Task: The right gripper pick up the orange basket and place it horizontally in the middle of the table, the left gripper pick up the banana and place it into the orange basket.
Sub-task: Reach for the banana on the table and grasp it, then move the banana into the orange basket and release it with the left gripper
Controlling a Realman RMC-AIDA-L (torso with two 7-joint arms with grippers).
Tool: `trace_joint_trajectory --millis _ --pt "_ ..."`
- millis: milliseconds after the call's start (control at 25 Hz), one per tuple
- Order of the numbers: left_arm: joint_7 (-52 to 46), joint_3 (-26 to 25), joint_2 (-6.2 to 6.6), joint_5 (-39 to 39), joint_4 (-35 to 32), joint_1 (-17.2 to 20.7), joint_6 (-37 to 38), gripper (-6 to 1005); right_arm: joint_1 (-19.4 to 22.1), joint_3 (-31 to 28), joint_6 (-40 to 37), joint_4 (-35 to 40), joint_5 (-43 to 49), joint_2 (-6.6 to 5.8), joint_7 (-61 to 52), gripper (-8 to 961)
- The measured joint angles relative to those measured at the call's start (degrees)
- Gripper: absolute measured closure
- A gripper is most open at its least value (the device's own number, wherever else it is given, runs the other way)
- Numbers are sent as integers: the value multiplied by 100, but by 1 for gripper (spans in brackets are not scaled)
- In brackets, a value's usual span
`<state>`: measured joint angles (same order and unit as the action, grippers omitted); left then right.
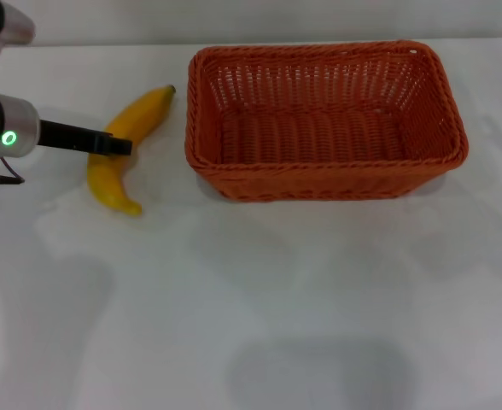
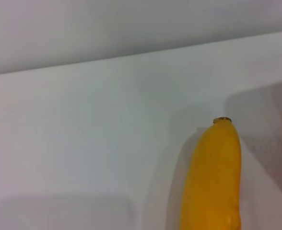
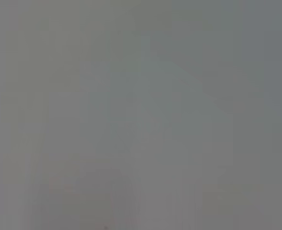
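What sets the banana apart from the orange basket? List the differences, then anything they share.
The banana is plain yellow and smooth; the orange basket is orange with an open weave. The banana is slim and curved, while the basket is rectangular and much larger. The left claw is at the banana's middle; nothing is at the basket, which stands empty. Both rest on the white table, side by side and apart.

Pale grey wall (image 2: 131, 28) behind (soft, even light overhead).
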<state>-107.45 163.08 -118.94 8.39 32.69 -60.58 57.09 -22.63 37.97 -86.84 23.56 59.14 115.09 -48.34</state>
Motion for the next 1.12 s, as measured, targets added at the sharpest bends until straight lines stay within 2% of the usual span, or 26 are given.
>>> trace_joint_trajectory --millis 280,680,720,880,1120 --pt "97 -1 -3 -709 276 138 25 504 -11 -2 45 0 0 -8 0 147" --pt "714 -4 -17 -2467 621 551 106 502 -24 -33 154 -1 21 -24 1 147" --pt "959 -4 -16 -2990 640 710 237 502 -25 -34 167 -1 23 -24 1 147" --pt "1337 -4 -6 -4024 642 1025 668 502 -46 -8 246 -1 23 -24 2 148" --pt "1629 -4 26 -5005 647 1237 1763 502 -100 0 283 4 41 -23 1 148"
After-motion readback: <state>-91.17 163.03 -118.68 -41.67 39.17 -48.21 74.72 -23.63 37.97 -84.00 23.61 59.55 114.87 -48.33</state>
